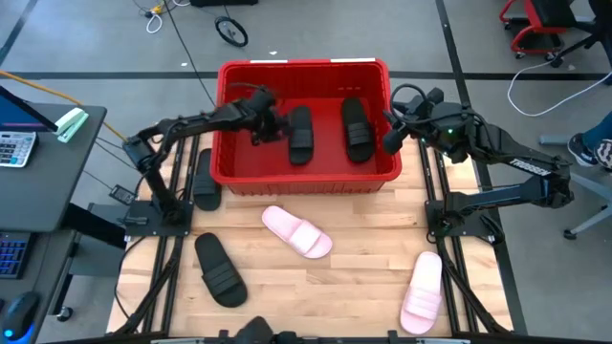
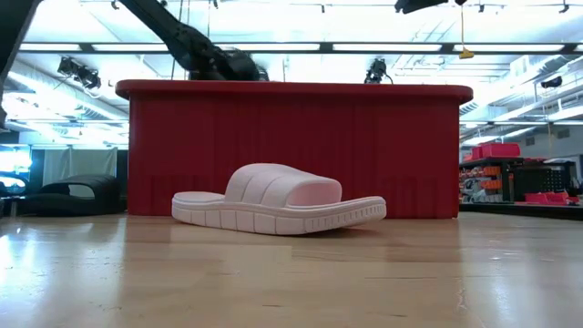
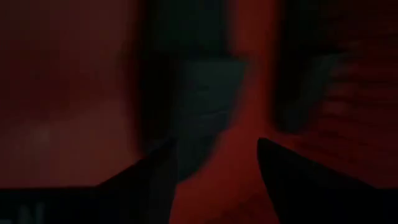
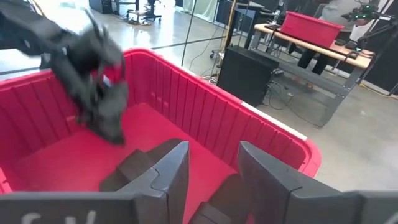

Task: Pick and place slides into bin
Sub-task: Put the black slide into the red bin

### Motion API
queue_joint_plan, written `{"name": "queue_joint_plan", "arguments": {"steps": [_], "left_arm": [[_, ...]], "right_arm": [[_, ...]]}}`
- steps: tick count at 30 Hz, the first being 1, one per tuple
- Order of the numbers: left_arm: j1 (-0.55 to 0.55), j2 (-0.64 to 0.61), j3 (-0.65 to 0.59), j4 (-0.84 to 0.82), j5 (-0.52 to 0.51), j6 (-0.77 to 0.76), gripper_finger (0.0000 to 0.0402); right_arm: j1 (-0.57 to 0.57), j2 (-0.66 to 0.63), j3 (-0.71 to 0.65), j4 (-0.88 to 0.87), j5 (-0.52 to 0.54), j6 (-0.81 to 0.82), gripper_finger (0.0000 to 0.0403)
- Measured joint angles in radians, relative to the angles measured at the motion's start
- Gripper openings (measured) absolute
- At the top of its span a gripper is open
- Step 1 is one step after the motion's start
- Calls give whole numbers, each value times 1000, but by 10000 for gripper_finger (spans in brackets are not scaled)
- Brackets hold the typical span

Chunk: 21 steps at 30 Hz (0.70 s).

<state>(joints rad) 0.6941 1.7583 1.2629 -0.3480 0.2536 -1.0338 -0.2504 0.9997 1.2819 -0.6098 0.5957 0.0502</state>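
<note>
Two black slides in bin (image 1: 229,170), four left on table

L gripper (image 1: 266,124) hovers inside bin, fingers apart, black slide (image 1: 300,134) just right of it, long axis near-far. R gripper (image 1: 392,137) at bin's right rim, fingers apart, empty. Nearest pink slide (image 1: 297,231) lies nearer; only high view shows this, L wrist probably blurred

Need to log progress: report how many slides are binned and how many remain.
Done: two black slides lie in the red bin. In hand: nothing; the left gripper is open over the bin, the right gripper open at its rim. Left: two pink slides and two black ones on the table.
</note>
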Motion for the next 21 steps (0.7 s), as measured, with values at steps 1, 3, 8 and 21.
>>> {"name": "queue_joint_plan", "arguments": {"steps": [1,3,8,21], "left_arm": [[15,-26,0,23,38,9,216],[31,-75,0,99,112,41,212],[55,-241,0,211,347,47,202],[-304,-628,1,68,648,-57,175]], "right_arm": [[0,0,0,-3,0,0,144],[0,0,0,-8,0,0,144],[10,0,0,-22,-2,49,144],[115,0,0,-42,-7,198,144]]}}
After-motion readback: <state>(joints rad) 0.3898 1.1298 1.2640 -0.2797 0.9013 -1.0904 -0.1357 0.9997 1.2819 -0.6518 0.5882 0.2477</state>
